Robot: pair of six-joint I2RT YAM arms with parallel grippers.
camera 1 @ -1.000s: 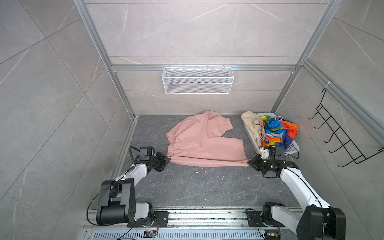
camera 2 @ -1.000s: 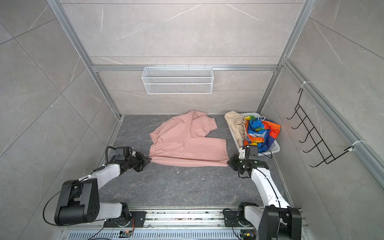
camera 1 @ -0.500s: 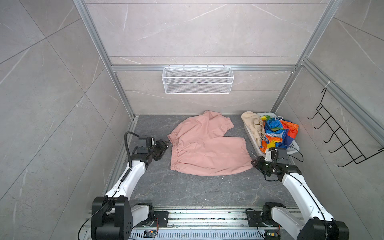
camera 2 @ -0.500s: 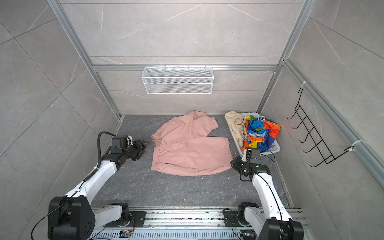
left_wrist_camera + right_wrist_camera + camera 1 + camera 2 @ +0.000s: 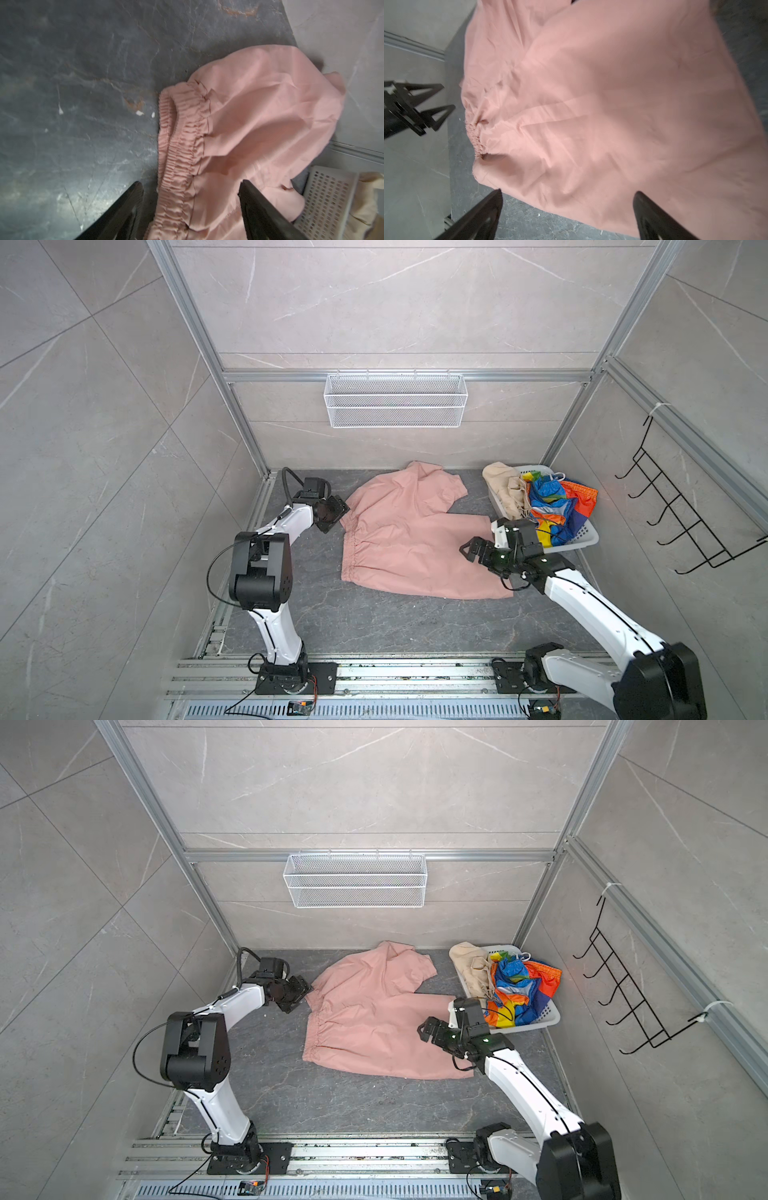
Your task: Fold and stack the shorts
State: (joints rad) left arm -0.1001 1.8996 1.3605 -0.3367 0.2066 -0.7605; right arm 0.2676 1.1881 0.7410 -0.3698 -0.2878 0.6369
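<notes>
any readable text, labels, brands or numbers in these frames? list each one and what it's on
No readable text in any view.
salmon-pink shorts: plain fabric, no tag or print showing.
rainbow-striped shorts: colour blocks only, no lettering.
white basket: no marking visible.
small circuit board on the front rail: any print on it is too small to read.

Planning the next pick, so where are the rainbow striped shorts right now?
In both top views the rainbow-striped shorts lie in the white basket at the right of the floor, beside the beige shorts.
</notes>
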